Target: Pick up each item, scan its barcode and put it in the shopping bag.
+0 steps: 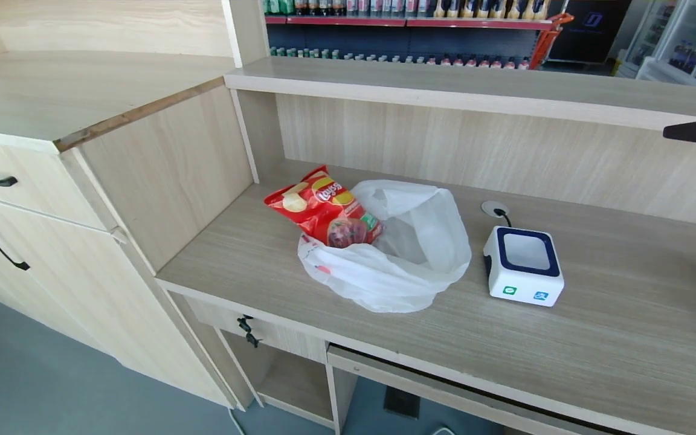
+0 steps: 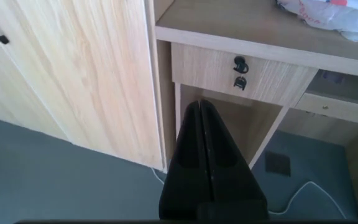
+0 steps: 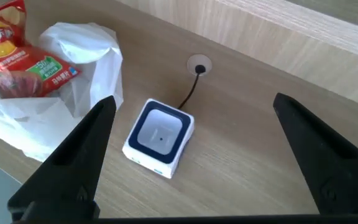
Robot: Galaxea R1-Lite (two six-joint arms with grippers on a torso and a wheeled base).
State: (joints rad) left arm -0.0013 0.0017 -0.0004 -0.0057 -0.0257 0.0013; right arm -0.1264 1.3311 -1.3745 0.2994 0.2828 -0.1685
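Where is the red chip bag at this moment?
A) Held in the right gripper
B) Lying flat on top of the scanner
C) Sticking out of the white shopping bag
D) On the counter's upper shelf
C: the red chip bag sits partly inside the open white shopping bag, its top poking out, beside the scanner on the counter.

Bright, even light casts only soft shadows

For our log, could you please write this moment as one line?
chips partly in bag | scanner bare | left claw shut | right claw open
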